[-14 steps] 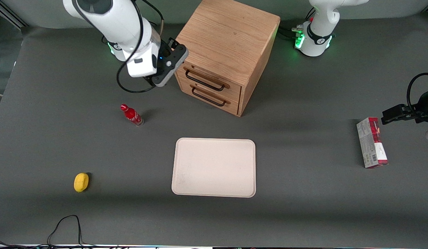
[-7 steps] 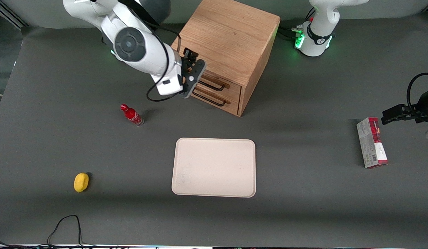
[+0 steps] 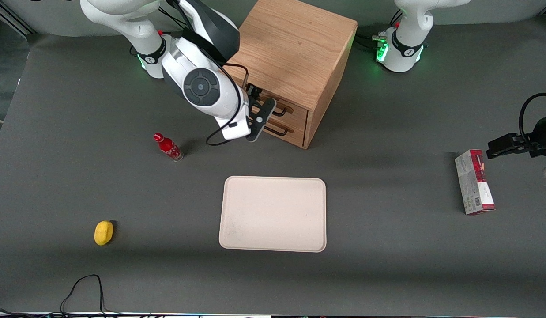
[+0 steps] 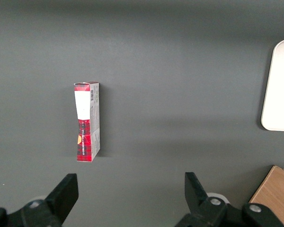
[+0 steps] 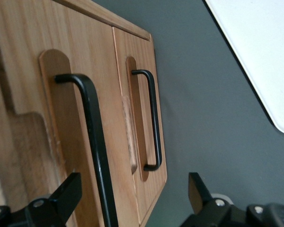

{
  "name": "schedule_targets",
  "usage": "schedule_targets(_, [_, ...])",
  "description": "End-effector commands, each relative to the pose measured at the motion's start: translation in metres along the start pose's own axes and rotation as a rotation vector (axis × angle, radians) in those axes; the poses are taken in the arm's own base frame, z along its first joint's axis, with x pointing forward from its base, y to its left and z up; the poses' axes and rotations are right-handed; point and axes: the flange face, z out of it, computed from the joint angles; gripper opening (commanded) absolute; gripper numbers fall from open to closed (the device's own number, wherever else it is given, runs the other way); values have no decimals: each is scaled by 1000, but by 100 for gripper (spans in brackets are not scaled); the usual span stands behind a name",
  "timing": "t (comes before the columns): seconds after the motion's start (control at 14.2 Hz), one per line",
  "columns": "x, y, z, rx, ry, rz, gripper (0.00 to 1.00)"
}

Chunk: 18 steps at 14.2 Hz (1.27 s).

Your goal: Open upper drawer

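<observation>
The wooden cabinet (image 3: 295, 48) stands at the back of the table. Its upper drawer (image 3: 295, 111) is closed, and my arm covers most of its front in the front view. My gripper (image 3: 260, 110) hangs in front of the two drawer fronts, open and empty. In the right wrist view the upper drawer's black wire handle (image 5: 92, 142) runs between the open fingers (image 5: 66, 194), close to one of them, and touches neither. The gripper (image 5: 132, 201) holds nothing. The lower drawer (image 5: 142, 56) and its handle (image 5: 151, 118) show beside it, also closed.
A red bottle (image 3: 168, 147) stands on the table toward the working arm's end. A white tray (image 3: 273, 214) lies nearer the front camera than the cabinet. A yellow lemon (image 3: 103, 232) lies near the front edge. A red and grey box (image 3: 473, 181) lies toward the parked arm's end.
My arm has swung from beside the cabinet's corner to in front of the drawer fronts, and lower. The gripper now faces the handles. The drawers have not moved.
</observation>
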Motion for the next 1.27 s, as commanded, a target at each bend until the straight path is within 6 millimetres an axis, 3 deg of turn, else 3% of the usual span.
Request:
schedule_targets(0.0, [7, -5, 15, -45, 4, -1, 100])
schedule_targets(0.21, [10, 0, 22, -62, 6, -6, 100])
schedule_targets(0.42, [10, 15, 9, -88, 24, -12, 100])
schedule_targets(0.63, [14, 48, -8, -124, 53, -22, 100])
schedule_targets(1.06, [6, 140, -36, -198, 90, 18, 100])
schedule_targets(1.2, [3, 155, -46, -211, 104, 25, 100])
